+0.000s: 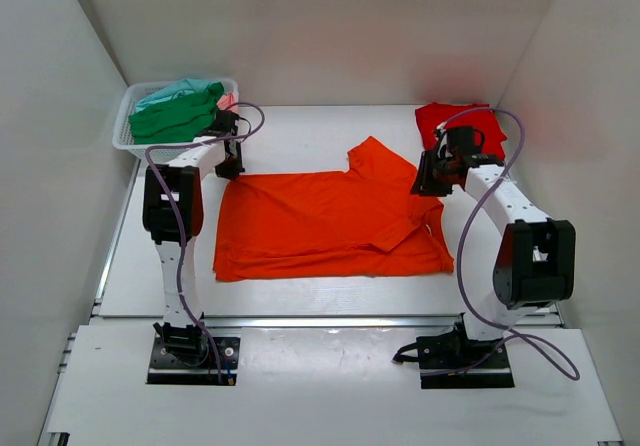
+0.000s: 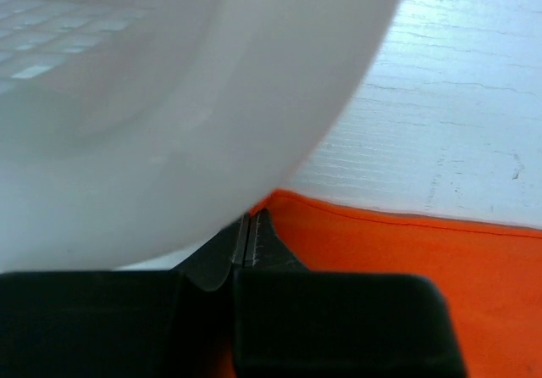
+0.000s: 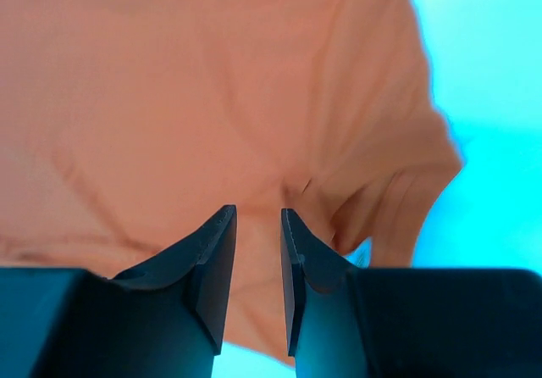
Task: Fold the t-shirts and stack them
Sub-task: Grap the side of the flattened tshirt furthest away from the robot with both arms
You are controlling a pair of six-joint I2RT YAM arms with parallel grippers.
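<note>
A bright orange t-shirt [image 1: 330, 221] lies spread flat in the middle of the table. My left gripper [image 1: 231, 165] is at its far left corner, beside the basket. In the left wrist view the jaws [image 2: 251, 219] are closed together on the corner of the orange cloth [image 2: 406, 259]. My right gripper [image 1: 426, 182] hovers over the shirt's far right side by the sleeve. In the right wrist view it [image 3: 258, 214] is open and empty above the cloth [image 3: 186, 98], which looks pale there. A red t-shirt [image 1: 468, 124] lies folded at the back right.
A white mesh basket [image 1: 128, 136] at the back left holds a green t-shirt [image 1: 175, 118], a teal one [image 1: 172, 92] and a bit of pink [image 1: 229, 99]. Its wall [image 2: 169, 98] fills the upper left of the left wrist view, close to my left gripper. White walls enclose the table.
</note>
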